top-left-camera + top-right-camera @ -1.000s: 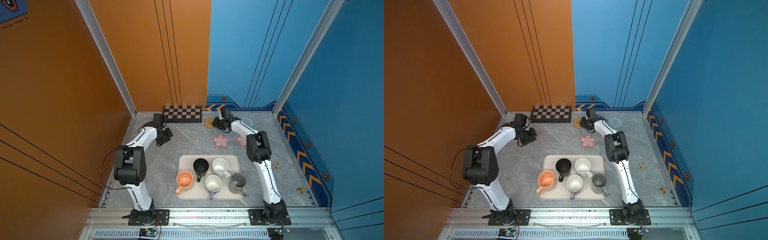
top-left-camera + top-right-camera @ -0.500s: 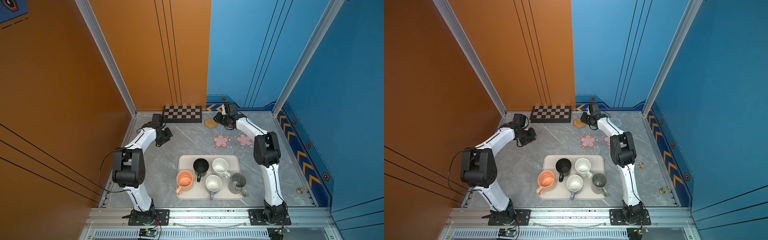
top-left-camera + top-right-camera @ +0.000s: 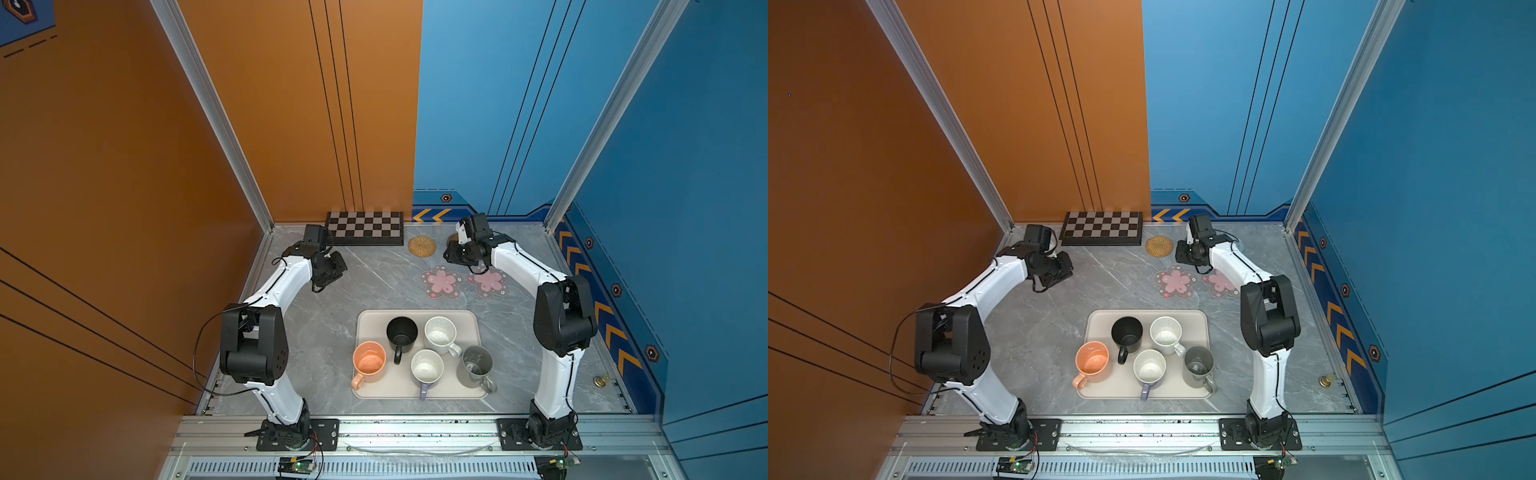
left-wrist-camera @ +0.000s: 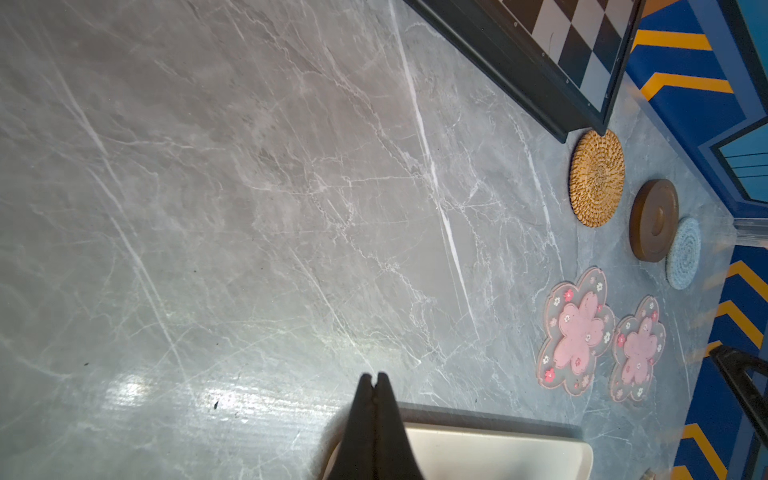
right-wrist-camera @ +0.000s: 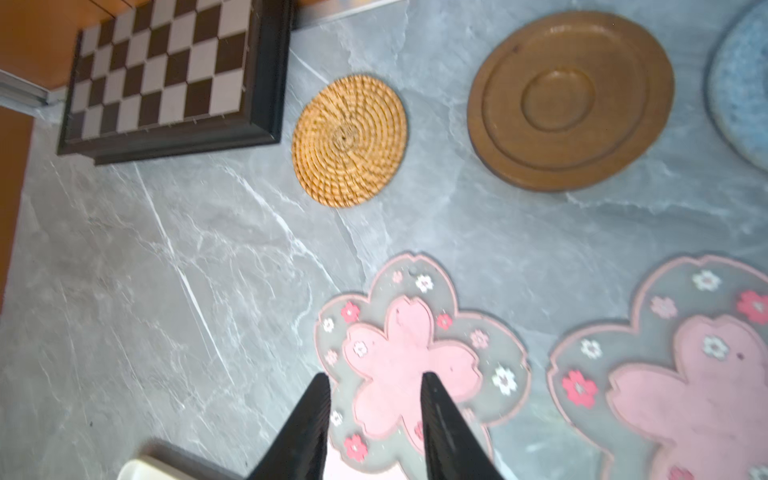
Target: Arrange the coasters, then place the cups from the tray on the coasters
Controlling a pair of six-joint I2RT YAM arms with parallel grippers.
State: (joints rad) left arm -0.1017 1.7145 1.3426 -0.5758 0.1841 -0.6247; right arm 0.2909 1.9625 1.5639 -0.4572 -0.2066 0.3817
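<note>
Five coasters lie at the back right: tan rattan (image 3: 422, 246), brown wooden (image 5: 569, 99), grey-blue woven (image 4: 683, 253), and two pink blossom ones (image 3: 441, 281) (image 3: 488, 282). My right gripper (image 5: 374, 380) hovers open over the left blossom coaster (image 5: 407, 357), holding nothing. In both top views it hides most of the brown coaster. The cream tray (image 3: 415, 312) at the front holds the black (image 3: 402, 332), peach (image 3: 369, 362), white speckled (image 3: 440, 336), lavender (image 3: 427, 366) and grey (image 3: 476, 365) cups. At the back left my left gripper (image 4: 374, 376) is shut and empty.
A black-and-white chessboard (image 3: 365, 227) lies against the back wall, beside the rattan coaster. A small brass object (image 3: 600, 380) sits near the right edge. Orange and blue walls close in the table on three sides.
The right arm's elbow has swung to the right and toward the front, and its jaws have opened wider. The left arm has hardly moved.
</note>
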